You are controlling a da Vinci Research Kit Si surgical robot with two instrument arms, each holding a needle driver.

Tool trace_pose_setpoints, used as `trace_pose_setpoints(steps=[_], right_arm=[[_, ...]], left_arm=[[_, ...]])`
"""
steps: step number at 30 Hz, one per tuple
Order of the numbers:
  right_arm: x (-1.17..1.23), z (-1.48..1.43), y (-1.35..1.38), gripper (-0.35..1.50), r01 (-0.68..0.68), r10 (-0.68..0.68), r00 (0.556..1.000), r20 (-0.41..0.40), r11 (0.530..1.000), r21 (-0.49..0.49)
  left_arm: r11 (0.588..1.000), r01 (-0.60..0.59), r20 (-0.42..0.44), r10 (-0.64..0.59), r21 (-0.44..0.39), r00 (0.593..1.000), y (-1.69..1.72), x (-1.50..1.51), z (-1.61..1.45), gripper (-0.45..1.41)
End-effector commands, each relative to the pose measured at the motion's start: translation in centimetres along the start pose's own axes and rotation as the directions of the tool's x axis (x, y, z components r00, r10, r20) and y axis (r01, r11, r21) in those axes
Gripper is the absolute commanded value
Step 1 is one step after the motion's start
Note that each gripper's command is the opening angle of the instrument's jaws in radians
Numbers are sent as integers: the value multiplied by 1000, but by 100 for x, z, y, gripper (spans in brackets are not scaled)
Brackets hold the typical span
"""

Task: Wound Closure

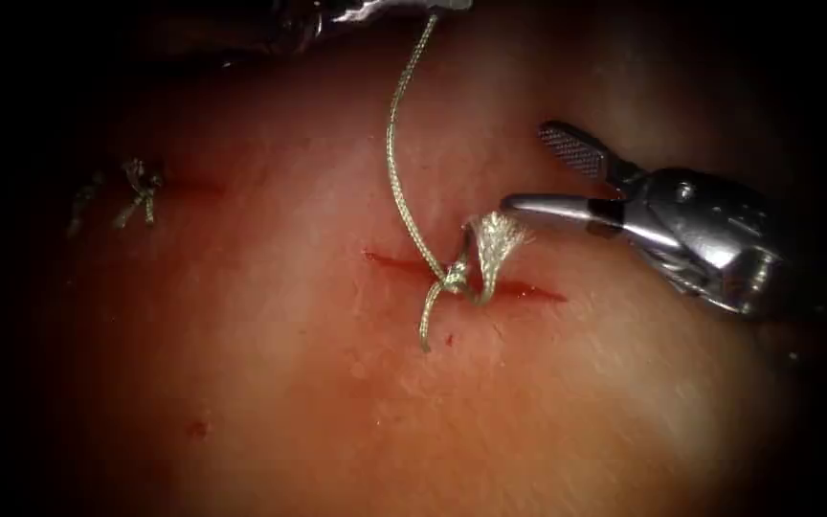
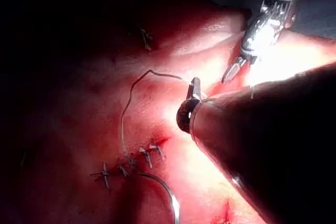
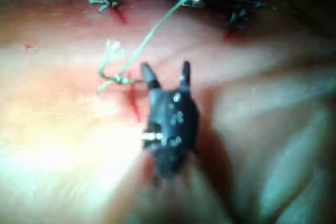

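Note:
The cut runs across the tissue. A knot of pale thread sits on it. The thread rises to the left tool at the upper edge, whose jaws are shut on it. A frayed thread end and a short tail stick out of the knot. The right tool hovers just right of the frayed end, jaws open and empty. In the right wrist view its open jaws stand beside the knot. The left wrist view shows the left jaws shut on thread, with a curved needle lying loose on the tissue.
An older tied stitch sits far left of the cut in the endoscope view. Several finished stitches show in the left wrist view, along with the right tool. Small red fluid spots dot the tissue.

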Motion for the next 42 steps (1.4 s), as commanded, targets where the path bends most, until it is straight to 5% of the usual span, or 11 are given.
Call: trace_pose_setpoints(steps=[1,7,16,42], right_arm=[[2,17,-2,123,5,-5,1000,-4,1000,16],[11,34,-22,133,6,-8,1000,19,996,89],[36,15,-47,136,57,-67,996,61,986,154],[21,77,-66,146,108,-117,992,50,981,159]], left_arm=[[1000,-15,-2,15,-2,1000,4,5,7,-45],[997,-71,-4,71,-4,997,35,16,10,-45],[995,-102,-6,101,-5,995,51,18,12,-45],[993,-112,0,112,-32,994,68,10,26,-45]])
